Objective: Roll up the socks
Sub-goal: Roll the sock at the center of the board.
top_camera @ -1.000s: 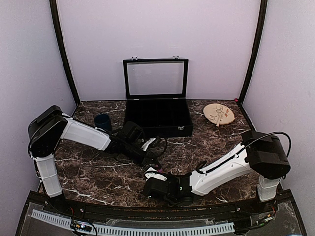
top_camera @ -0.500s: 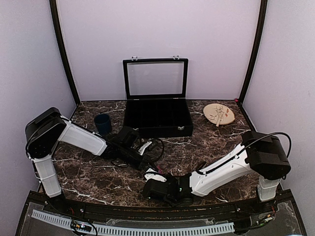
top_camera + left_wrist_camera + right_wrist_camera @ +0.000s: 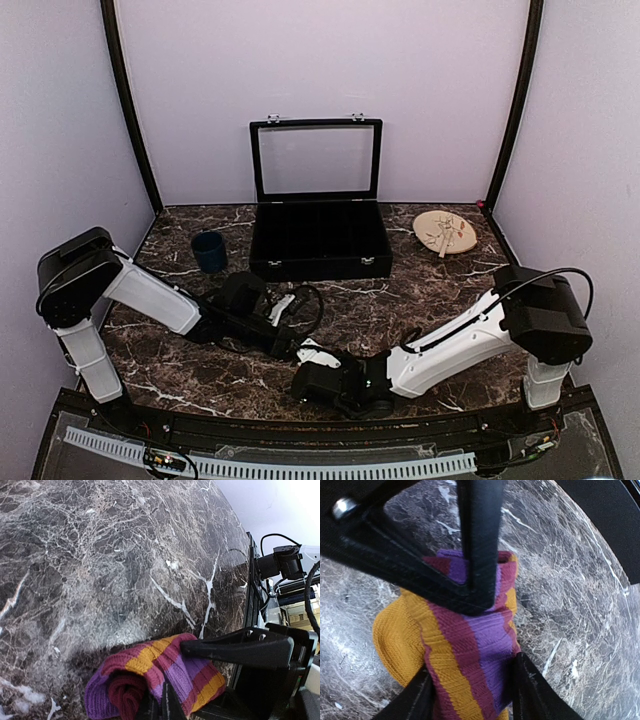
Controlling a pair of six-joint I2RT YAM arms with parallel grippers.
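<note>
A maroon sock with purple bands and orange patches [image 3: 165, 672] lies rolled on the marble near the table's front edge. It also fills the right wrist view [image 3: 470, 650]. My left gripper [image 3: 161, 706] is shut on a bit of the roll's near fold. My right gripper [image 3: 472, 672] is open and straddles the roll, one finger [image 3: 420, 697] on its orange side and the other on its purple side. In the top view both grippers meet low at front centre [image 3: 305, 360] and hide the sock.
An open black case [image 3: 318, 265] with its glass lid up stands at the back centre. A dark blue cup [image 3: 209, 250] is left of it. A round wooden plate [image 3: 445, 232] lies at the back right. The table's front edge is just in front of the grippers.
My left gripper has shut, and its arm has sunk lower and drawn left toward the front. My right gripper's jaws have spread wider around the sock.
</note>
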